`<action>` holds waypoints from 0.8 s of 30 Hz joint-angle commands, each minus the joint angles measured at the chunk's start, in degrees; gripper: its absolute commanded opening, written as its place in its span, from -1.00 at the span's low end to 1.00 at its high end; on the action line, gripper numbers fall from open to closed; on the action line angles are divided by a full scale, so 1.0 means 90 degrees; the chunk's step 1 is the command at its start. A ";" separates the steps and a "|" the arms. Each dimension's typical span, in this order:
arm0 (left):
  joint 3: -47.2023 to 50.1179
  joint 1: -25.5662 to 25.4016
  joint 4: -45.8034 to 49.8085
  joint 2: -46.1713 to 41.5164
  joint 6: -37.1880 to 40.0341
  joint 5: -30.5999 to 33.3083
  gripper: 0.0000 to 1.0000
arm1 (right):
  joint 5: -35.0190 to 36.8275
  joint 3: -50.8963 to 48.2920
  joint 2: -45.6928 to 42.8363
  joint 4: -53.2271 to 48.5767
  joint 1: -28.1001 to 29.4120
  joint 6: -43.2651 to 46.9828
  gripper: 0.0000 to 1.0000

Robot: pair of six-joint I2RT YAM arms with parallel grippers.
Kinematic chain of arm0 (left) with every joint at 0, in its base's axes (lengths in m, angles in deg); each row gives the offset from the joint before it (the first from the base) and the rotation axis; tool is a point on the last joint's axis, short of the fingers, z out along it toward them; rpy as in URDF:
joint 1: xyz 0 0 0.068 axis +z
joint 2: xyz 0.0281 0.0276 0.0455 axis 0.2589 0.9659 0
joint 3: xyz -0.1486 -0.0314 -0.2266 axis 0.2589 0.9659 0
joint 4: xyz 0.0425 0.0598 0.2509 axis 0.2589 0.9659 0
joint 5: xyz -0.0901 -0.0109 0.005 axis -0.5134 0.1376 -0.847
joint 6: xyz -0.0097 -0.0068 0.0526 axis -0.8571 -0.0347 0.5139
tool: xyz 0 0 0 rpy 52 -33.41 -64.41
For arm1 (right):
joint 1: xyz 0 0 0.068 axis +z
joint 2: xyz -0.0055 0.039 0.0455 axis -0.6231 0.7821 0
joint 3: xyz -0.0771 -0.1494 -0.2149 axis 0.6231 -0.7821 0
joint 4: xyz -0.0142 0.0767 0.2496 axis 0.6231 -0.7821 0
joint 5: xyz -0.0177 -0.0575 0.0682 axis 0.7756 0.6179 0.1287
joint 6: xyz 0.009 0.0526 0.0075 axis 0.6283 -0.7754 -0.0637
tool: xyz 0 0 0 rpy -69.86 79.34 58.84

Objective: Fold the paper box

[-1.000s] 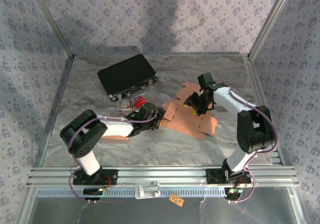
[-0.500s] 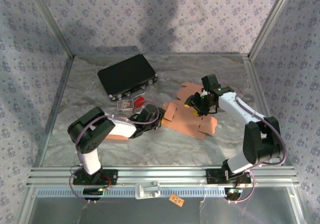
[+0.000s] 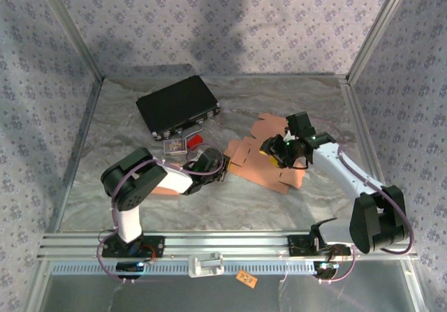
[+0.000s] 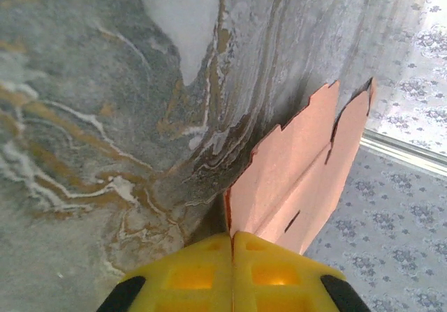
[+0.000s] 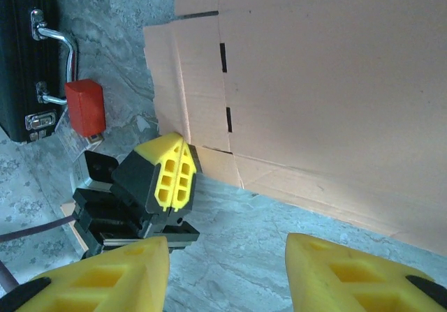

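The left claw (image 4: 232, 250) is pressing its yellow fingers (image 5: 173, 176) fully together on the edge of a flap of the paper box (image 4: 297, 172) (a tan cardboard sheet, lying mostly flat on the marble counter (image 4: 84, 116)). The right claw (image 5: 227, 273) is hovering over the box's middle, its jaws standing partly apart and gripping nothing. A red block (image 5: 85, 107) is lying near the box's flaps on the left claw's side. A shut black case (image 3: 178, 106) is sitting just beyond the block, farther from the box.

Grey marbled table (image 3: 209, 207), floral-patterned walls (image 3: 230, 26)
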 commanded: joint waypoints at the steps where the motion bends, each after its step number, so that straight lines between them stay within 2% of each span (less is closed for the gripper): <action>1: 0.0028 -0.0042 -0.0130 -0.0133 -0.0089 0.0351 -0.98 | 0.0121 -0.0182 -0.0406 -0.0164 0.0101 -0.0136 -0.02; 4: -0.0012 -0.0065 0.0017 -0.0290 -0.0173 0.0479 -1.00 | 0.0241 -0.0568 -0.0844 -0.0068 0.0143 -0.0449 -0.02; 7: -0.0055 -0.0131 0.0045 -0.0433 -0.0477 0.0692 -1.00 | 0.0400 -0.1042 -0.1397 0.0251 0.0209 -0.1176 0.01; 11: -0.0259 -0.0194 0.0340 -0.0719 -0.0925 0.1120 -1.00 | 0.0934 -0.1701 -0.2211 0.0916 0.0588 -0.2913 0.12; 13: -0.0407 -0.0204 0.0558 -0.0848 -0.1102 0.1258 -1.00 | 0.1488 -0.2025 -0.2605 0.1249 0.0946 -0.3815 0.20; 17: -0.0672 -0.0247 0.0802 -0.0978 -0.1486 0.1443 -1.00 | 0.3145 -0.2596 -0.3209 0.1826 0.1939 -0.5536 0.33; 19: -0.0753 -0.0253 0.0818 -0.1002 -0.1594 0.1495 -1.00 | 0.3624 -0.2779 -0.3209 0.2098 0.2249 -0.5945 0.36; 24: -0.0862 -0.0278 0.0911 -0.1111 -0.1675 0.1519 -1.00 | 0.4233 -0.3067 -0.2659 0.3100 0.2618 -0.6495 0.38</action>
